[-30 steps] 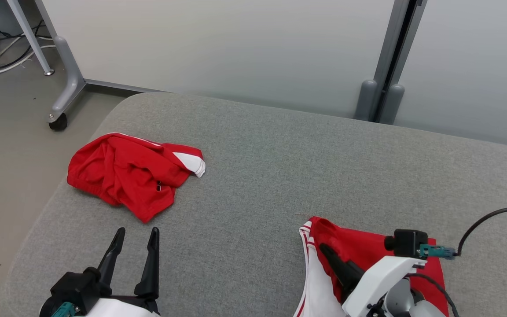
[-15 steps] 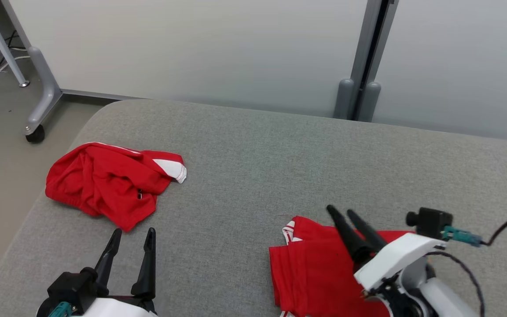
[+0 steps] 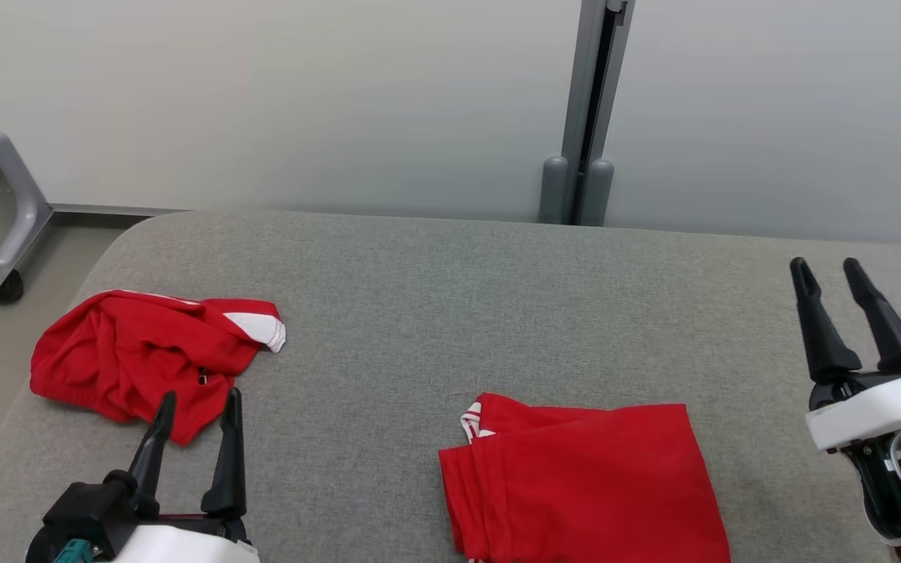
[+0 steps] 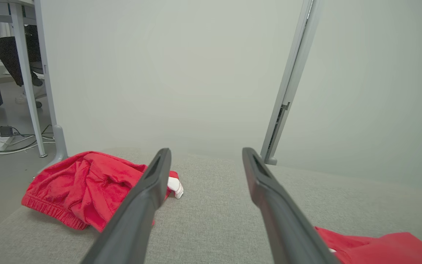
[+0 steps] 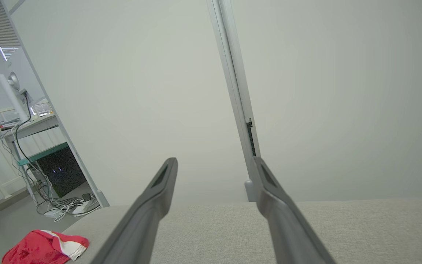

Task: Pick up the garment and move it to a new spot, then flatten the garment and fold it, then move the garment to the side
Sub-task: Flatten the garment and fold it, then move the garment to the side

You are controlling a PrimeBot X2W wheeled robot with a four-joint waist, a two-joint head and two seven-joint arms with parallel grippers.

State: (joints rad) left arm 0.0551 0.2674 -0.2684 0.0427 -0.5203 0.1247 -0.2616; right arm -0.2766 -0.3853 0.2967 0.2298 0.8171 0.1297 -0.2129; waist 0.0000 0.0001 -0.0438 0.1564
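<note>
A red garment (image 3: 583,485), folded with white trim at its left corner, lies flat on the grey padded surface (image 3: 435,305) near the front edge; its corner also appears low in the left wrist view (image 4: 379,249). My right gripper (image 3: 824,267) stands open to its right, raised and apart from it, with nothing between the fingers (image 5: 215,160). At the far left lies a second red garment (image 3: 130,360), crumpled, with a white cuff (image 4: 79,183) (image 5: 42,249). Just in front of that garment my left gripper (image 3: 199,396) is open and empty (image 4: 206,151).
A pale partition wall with a grey post (image 3: 579,180) stands behind the surface. A wheeled grey frame leg (image 3: 5,266) and bare floor lie beyond the rounded left edge. A table leg (image 4: 13,55) and cables (image 5: 60,209) are far left.
My right gripper opened, let go of the folded garment and drew up and to the right, away from it. The head camera turned right, shifting the whole picture left. The left arm stayed put.
</note>
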